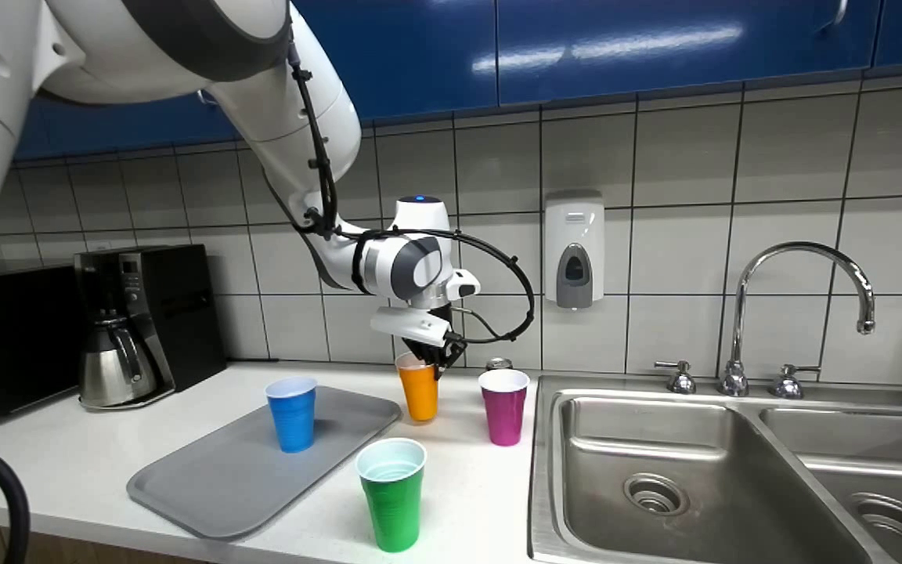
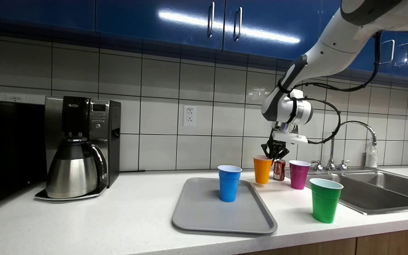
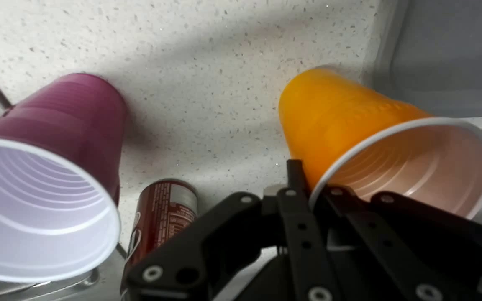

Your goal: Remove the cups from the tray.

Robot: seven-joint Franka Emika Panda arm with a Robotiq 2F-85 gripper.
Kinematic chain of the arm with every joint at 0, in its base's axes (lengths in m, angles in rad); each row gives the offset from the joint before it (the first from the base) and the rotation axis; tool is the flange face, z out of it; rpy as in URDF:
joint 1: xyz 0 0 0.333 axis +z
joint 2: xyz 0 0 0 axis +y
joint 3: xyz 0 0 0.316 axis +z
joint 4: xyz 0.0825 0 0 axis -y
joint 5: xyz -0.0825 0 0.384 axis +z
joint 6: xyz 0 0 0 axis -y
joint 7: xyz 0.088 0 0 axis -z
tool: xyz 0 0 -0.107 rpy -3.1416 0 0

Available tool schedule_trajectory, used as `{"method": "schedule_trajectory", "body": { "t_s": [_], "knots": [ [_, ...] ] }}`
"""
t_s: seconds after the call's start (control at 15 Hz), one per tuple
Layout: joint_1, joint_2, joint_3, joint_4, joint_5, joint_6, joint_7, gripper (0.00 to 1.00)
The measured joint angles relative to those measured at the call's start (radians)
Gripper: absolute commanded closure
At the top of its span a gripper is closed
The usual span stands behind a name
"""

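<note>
The orange cup (image 1: 420,395) is off the tray, near its far right corner, and leans slightly. It also shows in an exterior view (image 2: 261,173) and in the wrist view (image 3: 324,117). My gripper (image 3: 314,194) is shut on its rim, one finger outside the wall and the other inside, partly hidden by the rim. I cannot tell whether the cup's base touches the counter or hangs just above it. The blue cup (image 2: 229,186) stands upright on the grey tray (image 2: 204,212), towards its right side.
A magenta cup (image 1: 504,415) and a red can (image 2: 279,170) stand right of the orange cup. A green cup (image 1: 393,501) stands near the counter's front. The steel sink (image 1: 549,470) is at the right, a coffee maker (image 2: 76,163) at the left, the tiled wall behind.
</note>
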Motion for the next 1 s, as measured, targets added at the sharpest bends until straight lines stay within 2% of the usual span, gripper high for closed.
{"method": "schedule_trajectory", "body": {
  "t_s": [0.27, 0.4, 0.47, 1.0],
  "knots": [
    [0.000, 0.012, 0.000, 0.000, 0.000, 0.000, -0.005, 0.99],
    [0.000, 0.015, 0.000, 0.000, 0.000, 0.000, -0.007, 0.70],
    [0.000, 0.017, 0.000, 0.000, 0.000, 0.000, -0.007, 0.65],
    [-0.001, 0.021, 0.000, 0.002, 0.000, -0.001, -0.008, 0.05]
  ]
}}
